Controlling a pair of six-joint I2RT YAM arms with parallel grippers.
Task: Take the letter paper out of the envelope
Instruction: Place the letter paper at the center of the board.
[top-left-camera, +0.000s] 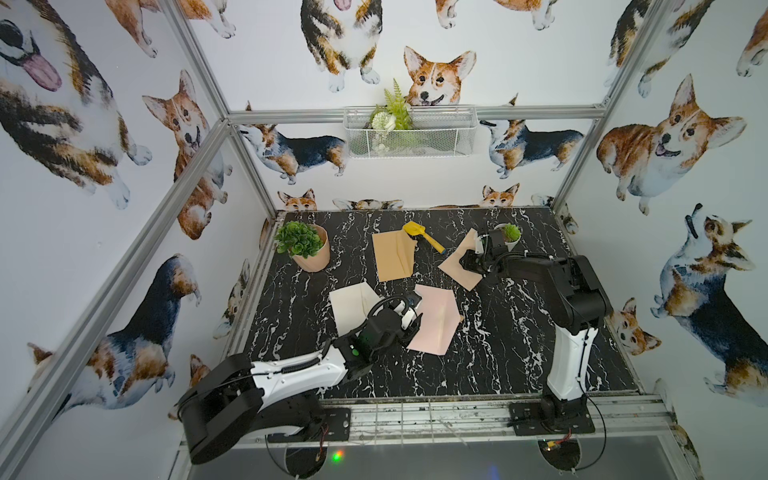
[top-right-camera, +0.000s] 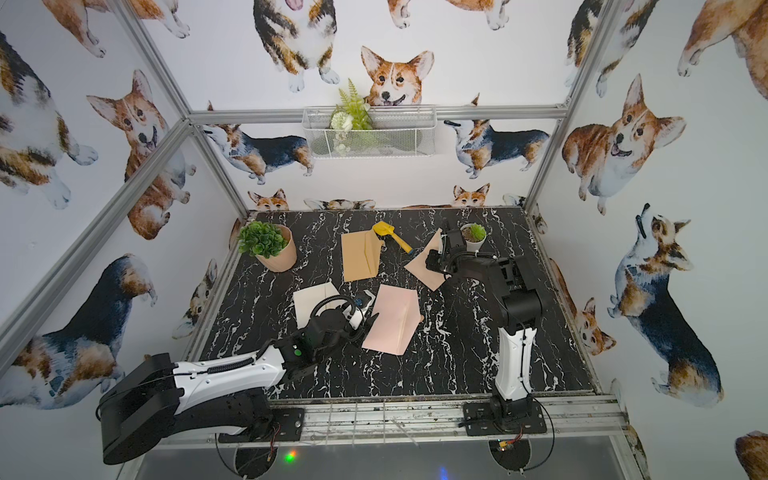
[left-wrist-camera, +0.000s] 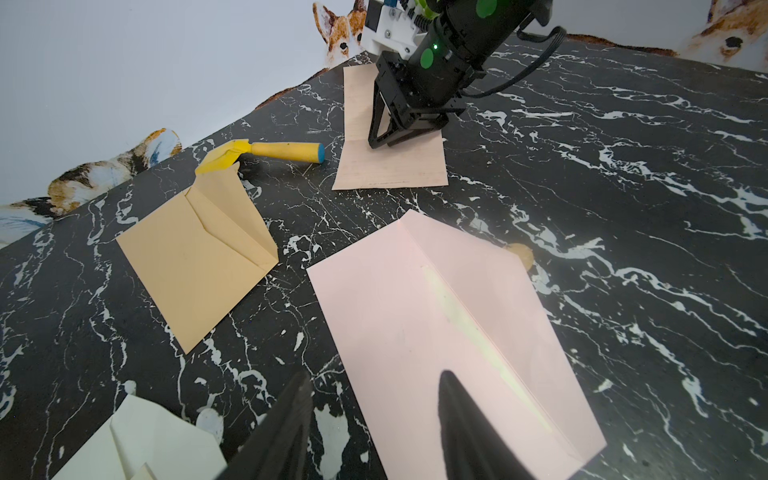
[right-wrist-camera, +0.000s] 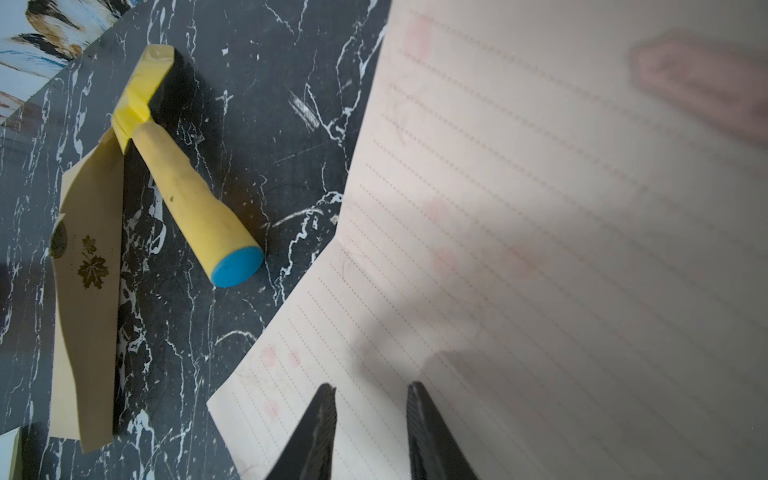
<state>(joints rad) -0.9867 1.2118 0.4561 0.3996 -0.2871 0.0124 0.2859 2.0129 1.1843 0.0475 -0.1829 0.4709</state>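
With the letter (right-wrist-camera: 540, 249) laid free under the parted right gripper (right-wrist-camera: 372, 388) and the left gripper (left-wrist-camera: 374, 376) spread over the pink envelope (left-wrist-camera: 415, 311), release is judged done and withdrawal is called for.

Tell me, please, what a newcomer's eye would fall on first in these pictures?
The corgi wallpaper covering every wall stands out at once. Next comes the black marble table, where a pink envelope lies in the middle, a tan envelope behind it and a cream envelope beside the left gripper. At the back right, the right gripper is poised open over a lined letter paper.
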